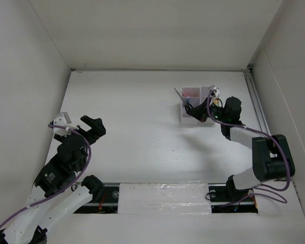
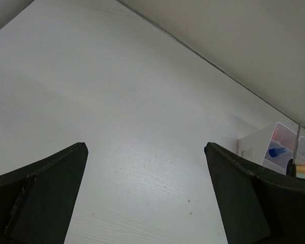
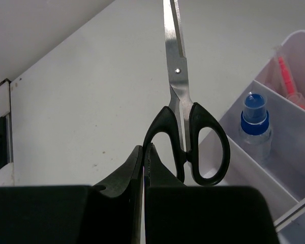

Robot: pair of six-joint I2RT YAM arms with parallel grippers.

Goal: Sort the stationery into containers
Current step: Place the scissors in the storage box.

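Note:
The black-handled scissors stand with their handles low at the white organiser and the blades pointing up and away. My right gripper is shut, its tips pinching the rim of the left handle loop. In the top view its tips are at the organiser's near left side, and the blade sticks out to the upper left. A blue-capped bottle and a pink marker sit in compartments. My left gripper is open and empty over bare table, far from the organiser.
White walls close in the table on the left, back and right. A metal rail runs along the right edge. A taped strip lies between the arm bases at the near edge.

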